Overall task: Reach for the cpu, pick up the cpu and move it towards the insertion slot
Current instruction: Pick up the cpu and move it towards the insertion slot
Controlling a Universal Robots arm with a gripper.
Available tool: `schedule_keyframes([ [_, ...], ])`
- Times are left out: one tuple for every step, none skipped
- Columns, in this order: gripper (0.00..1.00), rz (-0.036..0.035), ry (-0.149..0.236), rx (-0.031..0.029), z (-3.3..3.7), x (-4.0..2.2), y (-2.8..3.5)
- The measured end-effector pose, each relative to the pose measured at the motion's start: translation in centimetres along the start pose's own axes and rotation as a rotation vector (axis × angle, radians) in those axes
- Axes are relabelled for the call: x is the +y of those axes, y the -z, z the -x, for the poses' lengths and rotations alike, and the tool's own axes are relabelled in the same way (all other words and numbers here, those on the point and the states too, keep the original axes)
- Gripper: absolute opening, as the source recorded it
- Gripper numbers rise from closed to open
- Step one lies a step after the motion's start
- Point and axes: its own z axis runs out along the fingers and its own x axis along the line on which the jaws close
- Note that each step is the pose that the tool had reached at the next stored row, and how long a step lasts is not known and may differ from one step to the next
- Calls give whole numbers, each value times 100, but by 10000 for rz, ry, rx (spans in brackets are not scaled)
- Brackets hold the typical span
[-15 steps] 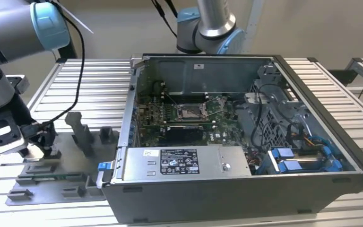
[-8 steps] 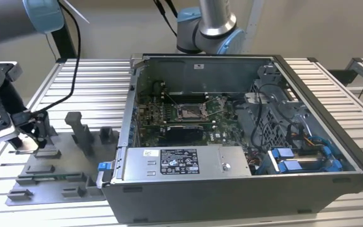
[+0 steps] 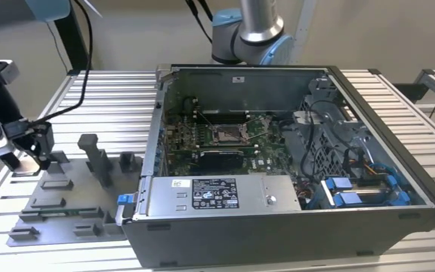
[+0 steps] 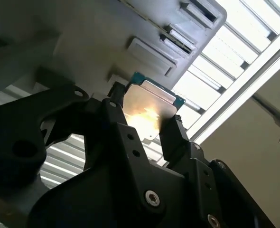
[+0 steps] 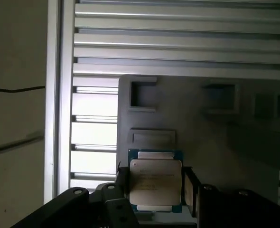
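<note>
Gripper (image 3: 30, 152) is way over on the exterior view's left, at the far left corner of the grey fixture plate (image 3: 63, 226). Both wrist views show its black fingers (image 5: 122, 186) clamped on the cpu (image 5: 155, 183) from two opposite sides, with the silver top facing the camera and the greenish edge poking out past them. The second wrist view has a bright glare on the metal. The chip isn't touching the plate, it's held well above it. The slot (image 3: 229, 135) is inside the open PC case (image 3: 278, 238), on the green board (image 3: 179, 141), well apart from the gripper toward the exterior view's right. Everything sits on a slatted table (image 3: 111, 96), and the arm base (image 3: 248, 34) stands on the far side of the case.
</note>
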Motion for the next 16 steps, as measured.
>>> schedule_keyframes([
  [0,-1,0,1,0,2,44],
  [0,-1,0,1,0,3,90],
  [0,0,0,0,0,5,136],
  [0,0,1,0,0,7,181],
  [0,-1,0,0,0,8,226],
  [0,-1,1,0,0,10,271],
  [0,0,1,0,0,12,316],
  [0,-1,1,1,0,14,361],
  [0,0,0,0,0,15,408],
  [0,-1,0,1,-1,17,451],
  [0,-1,1,0,0,19,495],
  [0,0,1,-1,0,21,544],
  [0,-1,0,1,0,22,590],
  [0,-1,1,0,0,24,634],
  [0,0,1,-1,0,26,679],
  [0,-1,1,1,0,27,726],
])
